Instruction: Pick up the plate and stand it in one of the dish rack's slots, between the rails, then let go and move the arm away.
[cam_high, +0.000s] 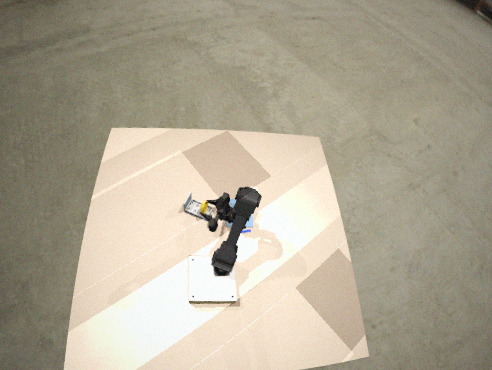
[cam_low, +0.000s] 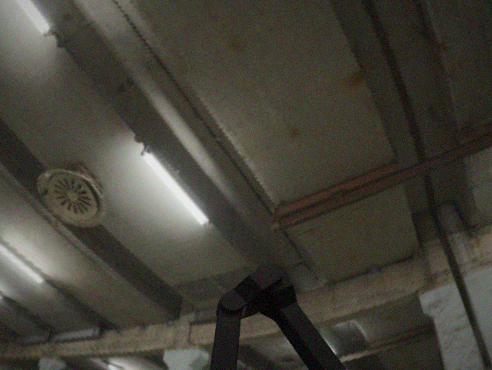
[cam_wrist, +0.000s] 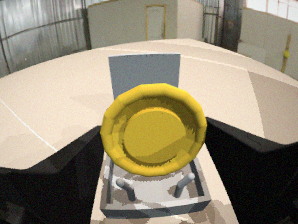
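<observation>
The yellow plate (cam_high: 204, 206) (cam_wrist: 154, 134) is held by its rim on both sides between the two black fingers of my gripper (cam_wrist: 153, 127), which is shut on it. In the wrist view the plate faces the camera. In the top view it looks narrow and roughly upright, over the near end of the dish rack. The grey dish rack (cam_high: 192, 207) (cam_wrist: 156, 209) has a tall blue-grey end panel behind the plate and two posts in front of it. The plate hides the middle of the rack. I cannot tell whether its lower rim touches the rack.
A blue flat piece (cam_high: 247, 221) and a small dark-blue strip (cam_high: 246, 231) lie beneath and beside the arm. The arm's white base plate (cam_high: 205, 287) is nearer the front of the table (cam_high: 135, 220). The exterior view shows only the upper arm and the ceiling.
</observation>
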